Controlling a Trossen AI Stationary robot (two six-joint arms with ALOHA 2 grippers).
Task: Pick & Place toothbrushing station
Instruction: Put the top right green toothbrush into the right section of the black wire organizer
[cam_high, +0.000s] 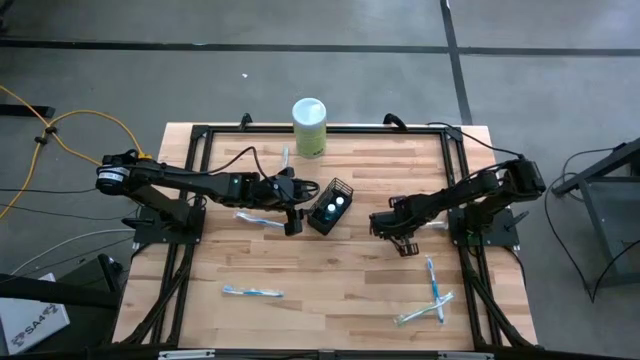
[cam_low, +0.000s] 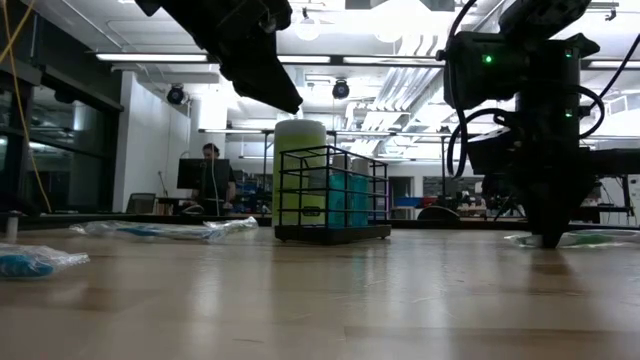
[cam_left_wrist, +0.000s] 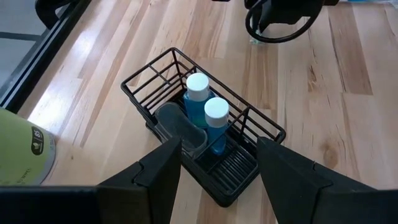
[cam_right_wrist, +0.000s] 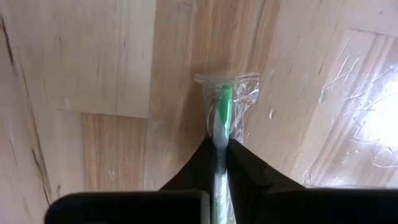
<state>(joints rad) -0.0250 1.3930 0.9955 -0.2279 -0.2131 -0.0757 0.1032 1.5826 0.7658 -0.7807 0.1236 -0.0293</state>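
The toothbrushing station's black wire holder (cam_high: 331, 206) stands mid-table with two teal white-capped tubes (cam_left_wrist: 207, 118) upright inside. My left gripper (cam_left_wrist: 217, 177) hangs open just above and left of it, touching nothing. A green-and-white toothbrush (cam_right_wrist: 224, 109) in a clear wrapper lies on the wood right of the holder, and my right gripper (cam_high: 401, 241) is shut on it, pointing down. Other wrapped toothbrushes lie flat at the left (cam_high: 256, 219), near left (cam_high: 252, 292) and near right (cam_high: 433, 283). My right gripper pinches the wrapped toothbrush between its two fingers (cam_right_wrist: 249, 168), a little way back from the wrapper's sealed end (cam_right_wrist: 226, 79). The fingers come from above, one on either side of the handle (cam_right_wrist: 219, 138). The toothbrush lies on the table under them.
A pale green canister with a white lid (cam_high: 309, 126) stands at the far edge behind the holder. A black frame (cam_high: 205, 133) borders the tabletop. Open wood lies between the holder and the near edge. A person (cam_low: 211, 175) sits far off in the room.
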